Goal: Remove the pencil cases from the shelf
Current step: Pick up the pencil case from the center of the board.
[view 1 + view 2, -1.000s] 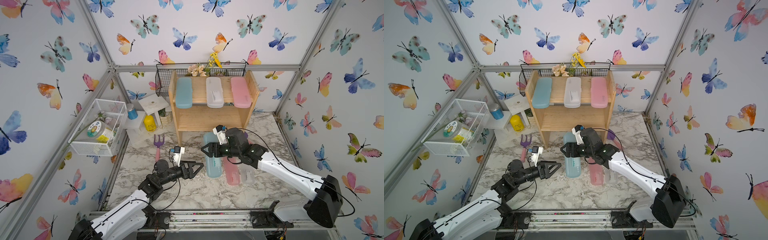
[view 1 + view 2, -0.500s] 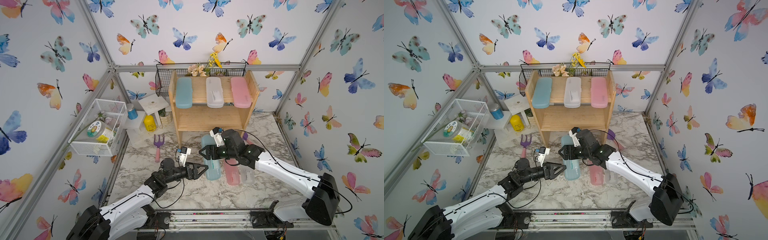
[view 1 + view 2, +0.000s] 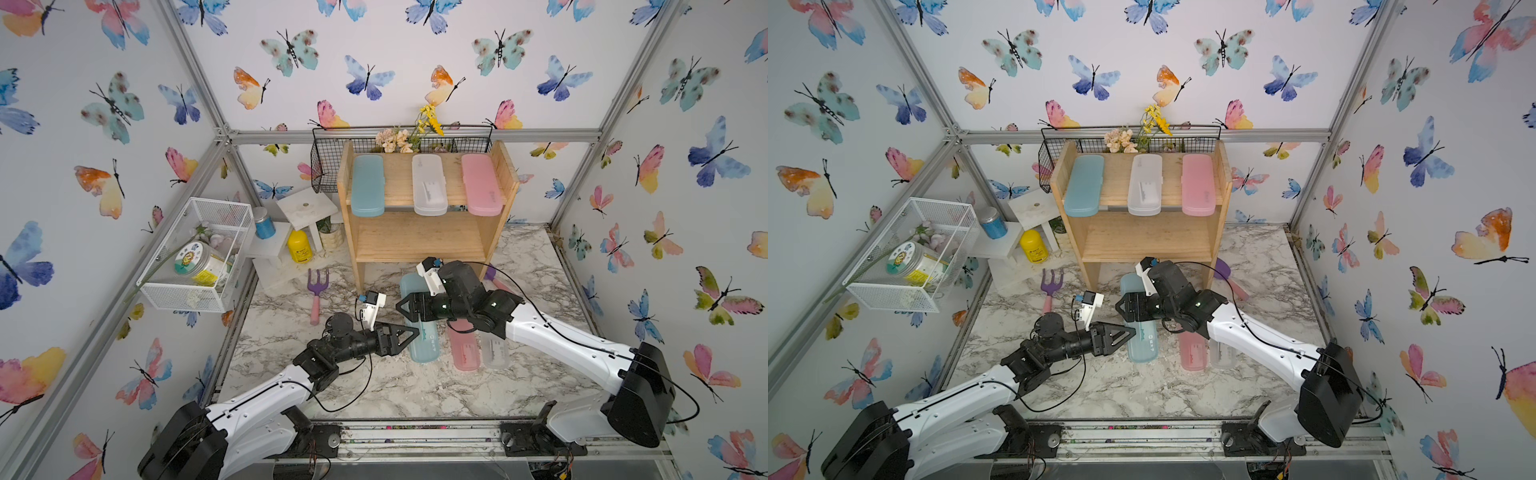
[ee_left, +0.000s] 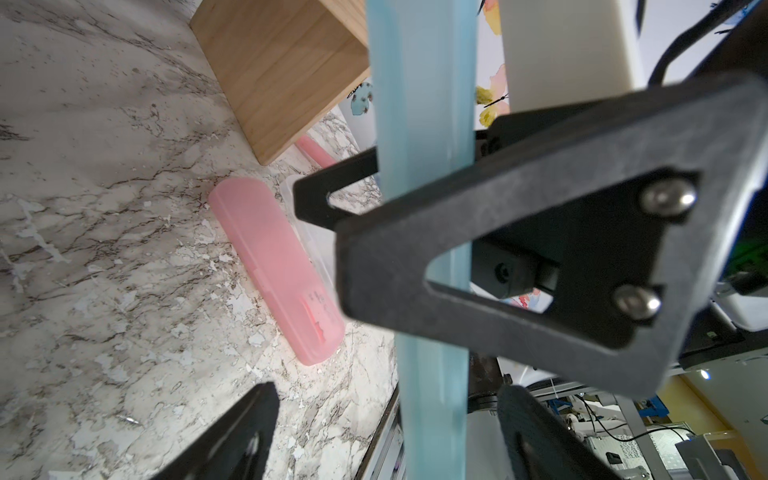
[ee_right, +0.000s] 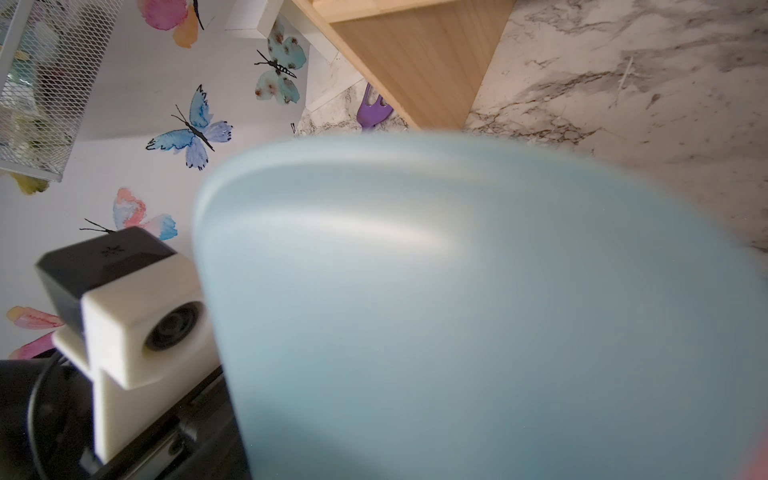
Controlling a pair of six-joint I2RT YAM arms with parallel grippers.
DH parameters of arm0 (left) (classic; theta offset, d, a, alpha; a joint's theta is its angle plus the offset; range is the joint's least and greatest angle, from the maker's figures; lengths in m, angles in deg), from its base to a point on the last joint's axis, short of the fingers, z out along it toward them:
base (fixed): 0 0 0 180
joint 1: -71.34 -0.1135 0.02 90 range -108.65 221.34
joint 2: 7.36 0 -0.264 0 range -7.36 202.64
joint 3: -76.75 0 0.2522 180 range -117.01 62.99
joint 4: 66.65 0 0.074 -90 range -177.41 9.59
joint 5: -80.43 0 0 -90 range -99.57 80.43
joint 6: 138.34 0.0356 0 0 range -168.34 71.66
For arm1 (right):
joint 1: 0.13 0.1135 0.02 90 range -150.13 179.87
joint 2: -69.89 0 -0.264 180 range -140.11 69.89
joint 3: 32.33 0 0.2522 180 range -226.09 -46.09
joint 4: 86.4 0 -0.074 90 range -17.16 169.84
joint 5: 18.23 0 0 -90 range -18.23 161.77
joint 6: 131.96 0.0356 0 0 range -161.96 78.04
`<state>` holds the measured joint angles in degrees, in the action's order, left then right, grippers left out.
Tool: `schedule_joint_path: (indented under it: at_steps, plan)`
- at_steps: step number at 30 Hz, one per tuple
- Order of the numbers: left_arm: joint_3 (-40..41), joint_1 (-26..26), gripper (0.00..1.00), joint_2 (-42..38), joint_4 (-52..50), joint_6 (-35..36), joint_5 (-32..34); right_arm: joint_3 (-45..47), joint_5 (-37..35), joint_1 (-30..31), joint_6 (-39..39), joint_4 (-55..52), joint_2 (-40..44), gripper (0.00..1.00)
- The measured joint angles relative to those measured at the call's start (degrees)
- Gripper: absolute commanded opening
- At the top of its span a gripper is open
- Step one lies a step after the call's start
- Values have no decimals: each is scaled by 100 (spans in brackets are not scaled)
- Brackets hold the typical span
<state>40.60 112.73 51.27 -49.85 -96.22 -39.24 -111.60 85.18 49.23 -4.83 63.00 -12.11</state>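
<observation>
The wooden shelf (image 3: 415, 241) (image 3: 1142, 241) stands at the back. Its top tier carries a teal (image 3: 367, 185), a white (image 3: 429, 185) and a pink pencil case (image 3: 482, 185). My right gripper (image 3: 409, 309) (image 3: 1127, 309) is shut on a second teal pencil case (image 3: 424, 345) (image 4: 419, 104) (image 5: 457, 311), held off the marble table in front of the shelf. My left gripper (image 3: 409, 332) (image 4: 386, 390) is open, its fingers on either side of this case with gaps showing. A pink case (image 3: 464, 345) (image 4: 274, 266) and a white case (image 3: 494, 349) lie on the table under the right arm.
A purple garden fork (image 3: 318, 291) lies left of the shelf's leg. The white step stand (image 3: 307, 208), a yellow jar (image 3: 300, 247) and a blue jar (image 3: 264, 224) fill the back left corner. A white wire basket (image 3: 195, 257) hangs on the left wall. A black wire basket (image 3: 328, 166) sits behind the shelf.
My left gripper has reached rightward to the held teal case, now straddles it, and its jaws have narrowed a little. The right gripper has shifted slightly left with the case.
</observation>
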Motion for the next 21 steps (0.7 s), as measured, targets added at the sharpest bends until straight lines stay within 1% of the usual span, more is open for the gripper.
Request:
schedule_joint_path:
  at_steps: [3,4,5,7,9,13,15,17,20,21]
  plan:
    - [0,0,71,11,4,-7,116,0,-11,17,33,0,0,43]
    - [0,0,70,11,2,-11,144,0,-11,24,37,0,0,43]
    - [0,0,66,11,2,-31,157,0,-13,24,39,0,0,44]
    - [0,0,54,11,26,-31,175,0,-31,33,52,0,-4,44]
    - [0,13,47,11,63,-48,181,0,-42,39,63,-4,-17,44]
    - [0,33,38,15,96,-85,181,2,-81,46,79,-7,-33,45]
    - [0,48,36,13,125,-90,181,13,-96,46,79,-4,-42,46]
    - [0,48,32,13,131,-103,179,22,-107,46,81,-2,-42,47]
    - [2,63,29,2,144,-107,181,28,-127,46,81,7,-44,51]
    - [9,63,28,-7,144,-105,184,35,-127,46,85,15,-44,56]
